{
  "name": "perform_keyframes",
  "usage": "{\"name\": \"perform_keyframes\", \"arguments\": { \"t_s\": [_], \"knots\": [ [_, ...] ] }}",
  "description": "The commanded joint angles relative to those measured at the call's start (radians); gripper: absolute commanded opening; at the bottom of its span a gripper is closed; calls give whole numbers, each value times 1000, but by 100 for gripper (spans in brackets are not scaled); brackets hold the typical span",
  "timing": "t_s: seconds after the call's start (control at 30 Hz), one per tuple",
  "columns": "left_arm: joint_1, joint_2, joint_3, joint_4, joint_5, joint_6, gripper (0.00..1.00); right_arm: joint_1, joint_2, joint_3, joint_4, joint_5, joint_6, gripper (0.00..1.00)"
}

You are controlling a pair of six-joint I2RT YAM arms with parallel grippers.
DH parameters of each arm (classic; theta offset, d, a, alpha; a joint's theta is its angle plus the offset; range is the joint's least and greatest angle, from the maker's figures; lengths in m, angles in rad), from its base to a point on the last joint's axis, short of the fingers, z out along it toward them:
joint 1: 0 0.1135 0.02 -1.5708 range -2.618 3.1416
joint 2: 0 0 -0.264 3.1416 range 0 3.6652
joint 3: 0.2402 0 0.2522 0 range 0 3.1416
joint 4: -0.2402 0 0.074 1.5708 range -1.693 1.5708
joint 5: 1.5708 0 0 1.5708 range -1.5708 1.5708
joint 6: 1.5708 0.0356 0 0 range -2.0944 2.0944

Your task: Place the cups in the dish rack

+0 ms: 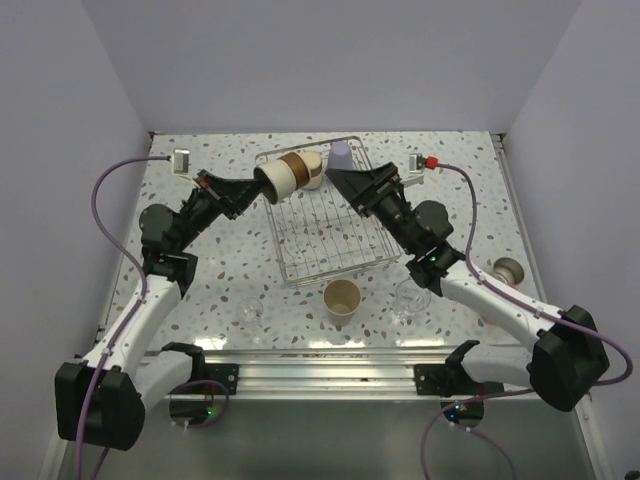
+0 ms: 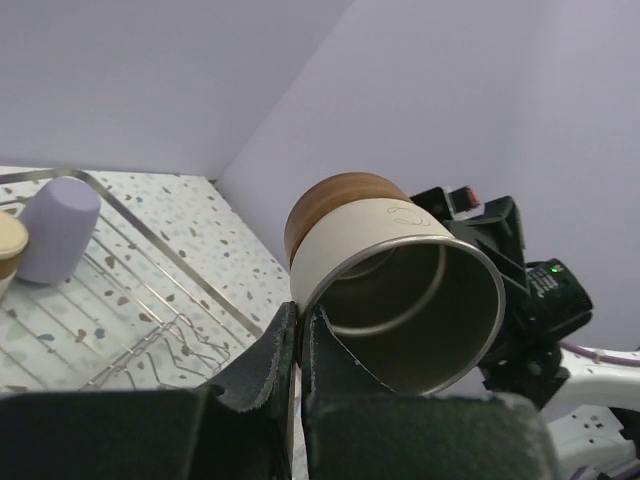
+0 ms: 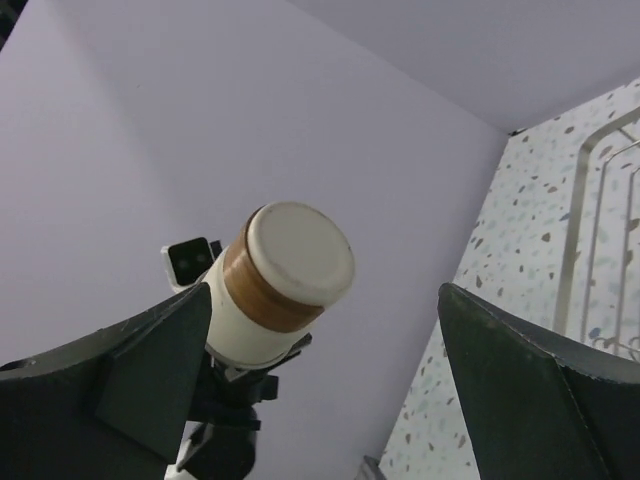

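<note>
My left gripper [image 1: 256, 186] is shut on the rim of a cream cup with a brown band and steel inside [image 1: 279, 177], holding it tilted above the far left corner of the wire dish rack [image 1: 335, 262]. In the left wrist view one finger is inside the cup [image 2: 400, 290] and one outside. A lavender cup [image 1: 341, 155] and a cream cup [image 1: 313, 169] stand at the rack's far end. My right gripper [image 1: 336, 178] is open and empty above the rack's far right part; its view shows the held cup [image 3: 285, 280] ahead.
On the table in front of the rack stand a beige tumbler [image 1: 342, 298] and two clear glasses [image 1: 248, 315] [image 1: 408, 298]. A steel cup with a tan base [image 1: 507, 270] lies at the right, beside my right arm. Walls close the back and sides.
</note>
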Motion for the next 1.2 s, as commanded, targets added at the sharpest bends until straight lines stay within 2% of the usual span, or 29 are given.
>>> {"name": "perform_keyframes", "arguments": {
  "t_s": [0.0,0.03,0.13,0.43,0.57,0.67,1.0,1.17],
  "knots": [
    [6,41,-72,470,92,-226,0,3,75,48,202,-106,128,98],
    [6,60,-84,559,94,-247,0,3,93,54,219,-112,155,98],
    [6,96,-101,635,97,-296,0,1,149,73,263,-138,175,98],
    [4,142,-126,660,83,-297,0,15,294,82,535,-169,266,98],
    [4,146,-135,660,69,-284,0,16,342,45,774,-134,309,98],
    [4,151,-143,676,66,-287,0,16,382,50,857,-124,338,98],
    [-19,177,-150,704,59,-271,0,84,417,134,801,-153,278,98],
    [-22,173,-158,677,43,-249,0,84,406,126,849,-131,266,98]
  ]
}}
